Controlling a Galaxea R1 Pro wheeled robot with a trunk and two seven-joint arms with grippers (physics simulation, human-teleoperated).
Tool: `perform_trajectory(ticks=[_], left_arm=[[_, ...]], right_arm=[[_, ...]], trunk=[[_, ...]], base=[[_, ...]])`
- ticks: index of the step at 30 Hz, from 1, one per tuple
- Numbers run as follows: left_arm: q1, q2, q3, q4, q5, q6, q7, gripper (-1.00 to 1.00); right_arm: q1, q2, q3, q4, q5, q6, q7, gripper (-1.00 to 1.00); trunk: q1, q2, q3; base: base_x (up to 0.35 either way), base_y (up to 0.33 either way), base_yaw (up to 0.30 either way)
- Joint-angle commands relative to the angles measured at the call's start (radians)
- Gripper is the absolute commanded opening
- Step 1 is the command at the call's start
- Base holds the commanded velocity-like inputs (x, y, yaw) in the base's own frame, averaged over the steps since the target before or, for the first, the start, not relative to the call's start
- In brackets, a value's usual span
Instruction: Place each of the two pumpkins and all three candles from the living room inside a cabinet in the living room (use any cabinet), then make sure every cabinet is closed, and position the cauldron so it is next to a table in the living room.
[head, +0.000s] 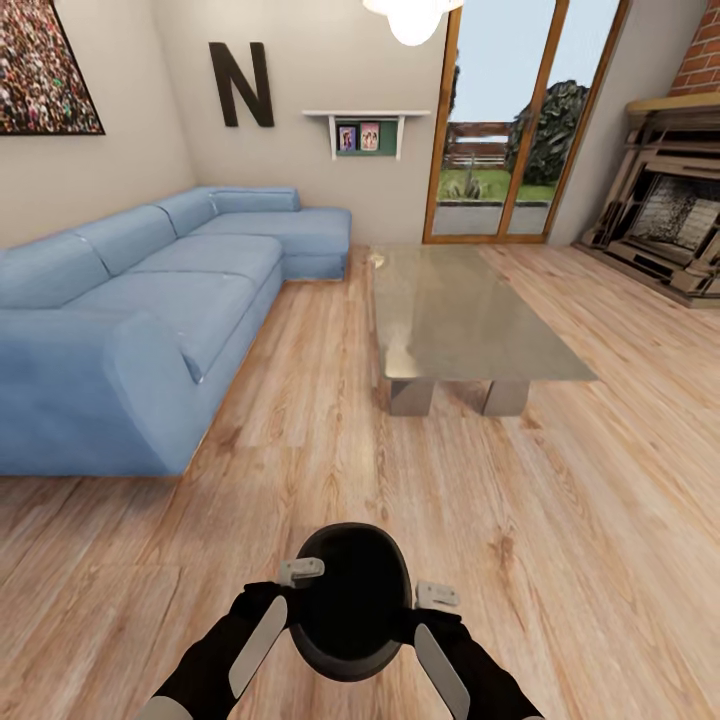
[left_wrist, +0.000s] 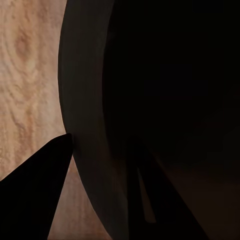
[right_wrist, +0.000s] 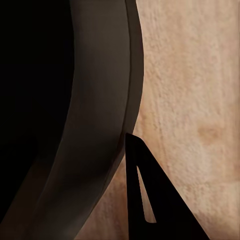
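Observation:
The black cauldron (head: 350, 600) hangs low in front of me above the wooden floor, mouth facing up. My left gripper (head: 300, 572) is shut on its left rim and my right gripper (head: 437, 595) on its right rim. In the left wrist view the cauldron's rim (left_wrist: 85, 125) runs between a dark finger (left_wrist: 40, 185) outside and another inside the pot. The right wrist view shows the rim (right_wrist: 110, 125) beside one outer finger (right_wrist: 150, 200). The glossy grey coffee table (head: 470, 320) stands ahead, slightly right. Pumpkins, candles and cabinet are out of view.
A long blue corner sofa (head: 150, 300) fills the left side. A fireplace (head: 670, 220) stands at the far right, and glass doors (head: 510, 120) are at the back. Open wooden floor (head: 330, 440) lies between me and the table.

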Motion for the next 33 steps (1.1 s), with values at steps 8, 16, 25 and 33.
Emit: perform_trajectory(ticks=[8,16,25,33], left_arm=[[-0.001,-0.005,0.003,-0.004,0.041,-0.002,0.01,-1.0],[-0.001,-0.005,0.003,-0.004,0.042,-0.003,0.01,-1.0],[-0.001,-0.006,0.001,-0.004,0.041,-0.003,0.01,-1.0],[-0.001,-0.005,0.001,-0.004,0.041,-0.003,0.01,-1.0]], right_arm=[[0.0,0.0,-0.044,-0.003,0.011,0.009,-0.008,-1.0],[0.0,0.0,-0.044,-0.003,0.01,0.009,-0.007,-1.0],[0.0,0.0,-0.044,-0.004,0.009,0.009,-0.008,-1.0],[0.0,0.0,-0.044,-0.004,0.009,0.009,-0.007,-1.0]], trunk=[[-0.031,0.056,0.024],[-0.039,0.07,0.031],[-0.039,0.07,0.031],[-0.039,0.07,0.031]], base=[[0.0,0.0,0.0],[0.0,0.0,0.0],[0.0,-0.134,0.0],[0.007,-0.292,0.0]])
